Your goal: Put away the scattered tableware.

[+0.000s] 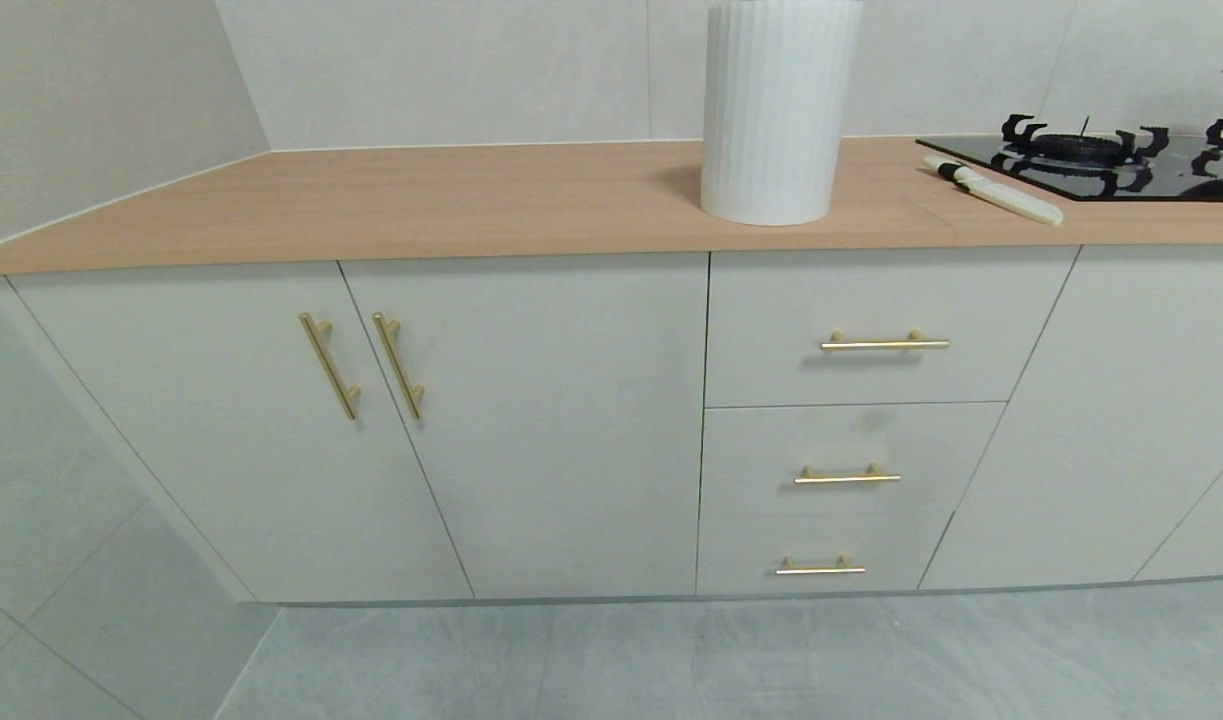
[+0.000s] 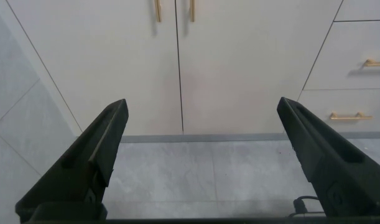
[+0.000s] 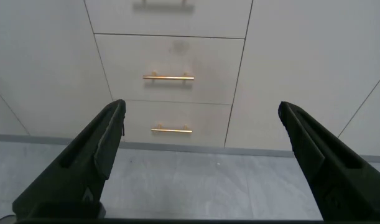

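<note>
A wooden counter (image 1: 421, 200) tops pale cabinet doors (image 2: 177, 62) and drawers (image 3: 168, 68). Near its front edge stands a white ribbed container (image 1: 776, 110), its top cut off. A white-bladed knife (image 1: 996, 190) lies toward the right end, beside the cropped hob (image 1: 1101, 160). The left gripper (image 2: 202, 106) and right gripper (image 3: 201, 107) hang low, fingers spread wide and empty.

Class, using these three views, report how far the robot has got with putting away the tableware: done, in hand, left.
Done: nothing visibly; the knife lies on the countertop by the hob, and the three drawers are closed. In hand: nothing; the left gripper and right gripper are open and empty, low before the cabinet fronts. Left: probably the whole job, starting with the knife.
</note>
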Tool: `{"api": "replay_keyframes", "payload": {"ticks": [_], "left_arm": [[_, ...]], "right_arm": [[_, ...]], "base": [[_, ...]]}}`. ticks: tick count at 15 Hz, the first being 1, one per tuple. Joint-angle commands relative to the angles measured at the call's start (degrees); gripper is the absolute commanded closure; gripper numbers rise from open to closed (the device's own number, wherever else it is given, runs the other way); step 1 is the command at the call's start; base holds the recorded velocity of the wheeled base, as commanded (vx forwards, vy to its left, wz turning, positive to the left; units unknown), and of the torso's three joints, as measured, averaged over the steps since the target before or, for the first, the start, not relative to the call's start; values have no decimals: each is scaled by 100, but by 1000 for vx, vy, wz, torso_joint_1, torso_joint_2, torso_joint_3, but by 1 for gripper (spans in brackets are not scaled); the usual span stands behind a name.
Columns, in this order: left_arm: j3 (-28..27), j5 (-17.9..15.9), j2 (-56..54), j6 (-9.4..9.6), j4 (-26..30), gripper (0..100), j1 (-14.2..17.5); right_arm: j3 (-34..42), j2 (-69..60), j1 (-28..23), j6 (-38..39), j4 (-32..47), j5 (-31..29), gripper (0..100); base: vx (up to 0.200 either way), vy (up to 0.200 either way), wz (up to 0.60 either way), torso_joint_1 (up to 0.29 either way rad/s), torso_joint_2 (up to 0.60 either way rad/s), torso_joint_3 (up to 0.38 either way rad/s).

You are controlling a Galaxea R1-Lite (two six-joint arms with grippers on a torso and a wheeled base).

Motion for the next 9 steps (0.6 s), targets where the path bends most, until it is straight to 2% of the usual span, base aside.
{"api": "replay_keyframes", "payload": {"ticks": [1, 3, 9], "left_arm": [[0, 1, 0, -1, -1, 0, 1], [0, 1, 0, -1, -1, 0, 1], [0, 1, 0, 34, -1, 0, 1]], "right_arm": [[11, 16, 1, -6, -5, 1, 0], [-15, 16, 1, -6, 399, -78, 0], [2, 16, 1, -50, 302, -69, 0]], "base": [[0, 0, 0, 0, 0, 0], [0, 0, 0, 0, 0, 0], [0, 0, 0, 0, 0, 0]]}}
